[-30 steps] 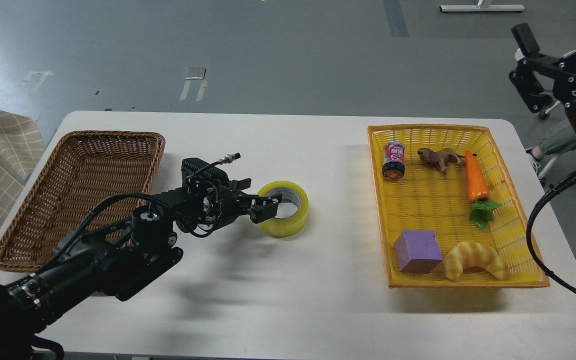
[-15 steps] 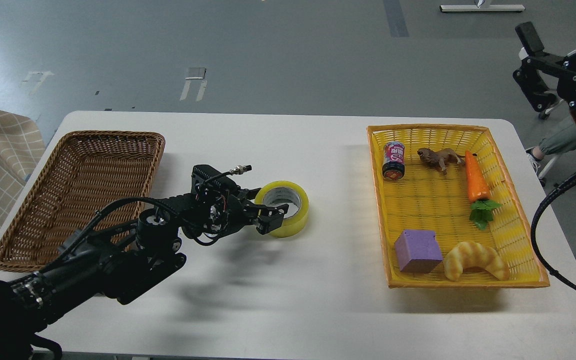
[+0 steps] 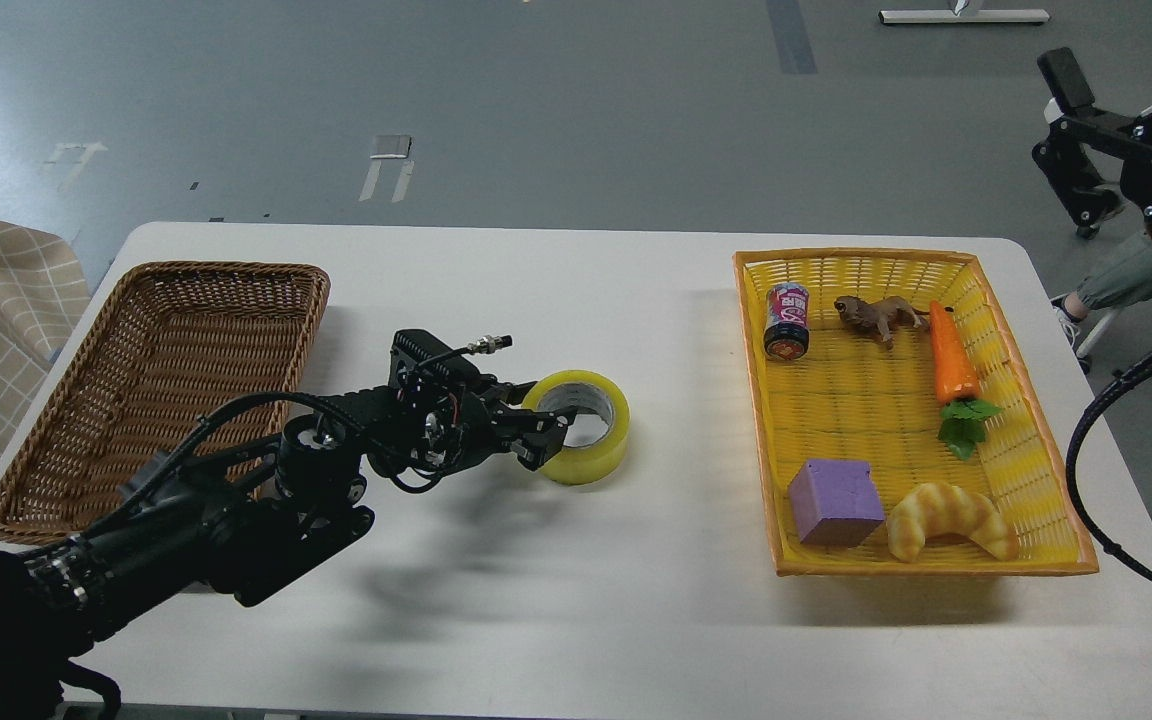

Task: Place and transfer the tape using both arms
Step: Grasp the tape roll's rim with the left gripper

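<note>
Left hand: closed on the tape wall, frame centre
Right hand: upper right; fingers spread; "ROBOTIQ" partly read
Worktop: white

Robotics test lab: bare grey floor with tape markings, white desk carrying a wicker basket and a yellow basket of toys.

Black jointed left arm with looping black cables; right hand casing reads "ROBOTIQ" in white.

Tape mid-desk, left hand touching its left side. Wicker basket far left, tray of toys right.
</note>
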`<control>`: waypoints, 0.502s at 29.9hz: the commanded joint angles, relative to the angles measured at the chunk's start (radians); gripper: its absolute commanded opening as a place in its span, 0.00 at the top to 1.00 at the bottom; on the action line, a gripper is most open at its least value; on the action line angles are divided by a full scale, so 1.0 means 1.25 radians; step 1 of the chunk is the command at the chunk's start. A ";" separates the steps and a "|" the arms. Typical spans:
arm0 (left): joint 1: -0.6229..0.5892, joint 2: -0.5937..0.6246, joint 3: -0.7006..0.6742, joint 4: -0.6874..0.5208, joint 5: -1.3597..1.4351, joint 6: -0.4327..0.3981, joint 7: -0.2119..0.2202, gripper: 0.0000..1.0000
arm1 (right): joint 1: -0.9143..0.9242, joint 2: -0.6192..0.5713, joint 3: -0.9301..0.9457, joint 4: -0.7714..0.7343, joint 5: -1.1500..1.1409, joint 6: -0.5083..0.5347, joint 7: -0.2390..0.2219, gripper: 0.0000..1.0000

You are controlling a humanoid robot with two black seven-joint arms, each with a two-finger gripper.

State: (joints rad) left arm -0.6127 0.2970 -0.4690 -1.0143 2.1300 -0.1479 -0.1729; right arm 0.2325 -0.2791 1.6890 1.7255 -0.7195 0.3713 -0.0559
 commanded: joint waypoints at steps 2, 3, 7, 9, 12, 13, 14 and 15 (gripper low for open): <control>-0.003 0.002 0.003 0.003 0.001 0.001 0.001 0.69 | -0.003 0.004 0.000 0.003 0.000 0.000 0.001 0.00; -0.003 0.003 0.006 0.003 0.001 0.004 -0.003 0.80 | -0.003 0.004 0.000 0.004 0.001 0.000 -0.001 0.00; -0.006 0.010 0.006 0.003 -0.001 0.004 -0.003 0.93 | -0.002 0.001 0.001 0.003 0.001 0.000 -0.001 0.00; -0.008 0.010 0.006 0.004 -0.001 0.004 -0.003 0.96 | -0.002 0.001 0.006 0.003 0.001 0.000 0.001 0.00; -0.007 0.012 0.006 0.004 -0.001 0.005 0.000 1.00 | -0.002 0.001 0.006 0.001 0.000 -0.001 0.001 0.00; -0.007 0.012 0.006 0.004 -0.001 0.005 0.000 1.00 | -0.002 0.001 0.006 0.001 0.001 -0.001 0.001 0.00; -0.006 0.012 0.006 0.004 0.001 0.005 0.000 1.00 | -0.002 0.001 0.006 0.001 0.000 -0.001 0.001 0.00; -0.007 0.012 0.006 0.004 0.001 0.005 0.001 1.00 | -0.002 0.002 0.007 0.001 0.000 -0.001 0.001 0.00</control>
State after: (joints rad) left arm -0.6220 0.3111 -0.4617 -1.0094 2.1294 -0.1414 -0.1747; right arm 0.2300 -0.2774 1.6965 1.7288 -0.7182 0.3699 -0.0558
